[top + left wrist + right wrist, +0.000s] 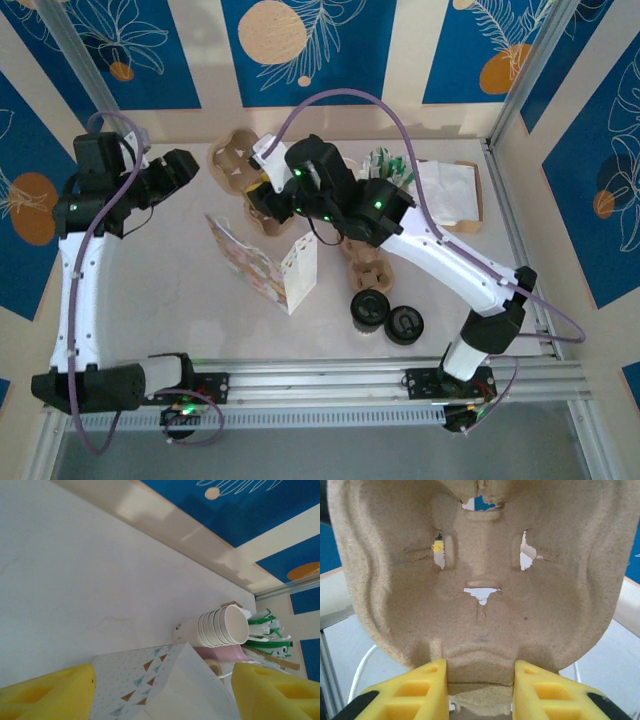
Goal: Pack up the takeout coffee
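Note:
The takeout coffee (pixel 368 308), a small cup under a round black lid, stands near the front of the table. My right gripper (pixel 480 676) is shut on a rib of a brown pulp cup carrier (pixel 480 575), which hangs upright in front of the wrist camera. From above, that gripper (pixel 265 205) holds the carrier (pixel 272 222) over the table's middle, just behind the patterned paper bag (pixel 262 262). My left gripper (pixel 182 170) hovers at the back left with its jaws open. In the left wrist view the bag (pixel 165 680) lies beyond the yellow fingers (pixel 55 690).
A low black lid (pixel 405 323) lies right of the coffee. Another pulp carrier (pixel 365 262) sits behind them. Stacked cream cups (pixel 220 627), green stirrers (pixel 392 165) and a napkin tray (pixel 452 192) fill the back right.

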You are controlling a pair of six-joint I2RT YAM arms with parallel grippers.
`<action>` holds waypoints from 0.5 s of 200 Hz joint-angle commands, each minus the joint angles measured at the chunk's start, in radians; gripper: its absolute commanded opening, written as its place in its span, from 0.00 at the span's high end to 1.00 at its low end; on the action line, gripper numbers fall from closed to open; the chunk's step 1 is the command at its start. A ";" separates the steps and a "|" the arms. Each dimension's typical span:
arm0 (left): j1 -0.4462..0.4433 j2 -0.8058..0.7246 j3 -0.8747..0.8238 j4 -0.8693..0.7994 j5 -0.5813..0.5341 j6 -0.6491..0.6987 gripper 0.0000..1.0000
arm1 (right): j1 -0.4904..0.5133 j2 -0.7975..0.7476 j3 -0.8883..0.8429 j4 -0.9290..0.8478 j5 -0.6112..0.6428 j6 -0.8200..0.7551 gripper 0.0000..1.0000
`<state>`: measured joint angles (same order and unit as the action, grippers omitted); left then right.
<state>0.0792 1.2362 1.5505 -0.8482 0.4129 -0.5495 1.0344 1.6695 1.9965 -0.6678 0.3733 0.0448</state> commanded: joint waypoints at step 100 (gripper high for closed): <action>0.017 -0.027 -0.067 0.015 0.093 0.146 0.26 | 0.008 0.156 0.140 -0.115 -0.029 0.054 0.68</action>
<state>0.0875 1.2194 1.5040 -0.8452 0.4648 -0.4370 1.0348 1.8233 2.1021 -0.7265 0.3500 0.0723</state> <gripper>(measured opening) 0.743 0.322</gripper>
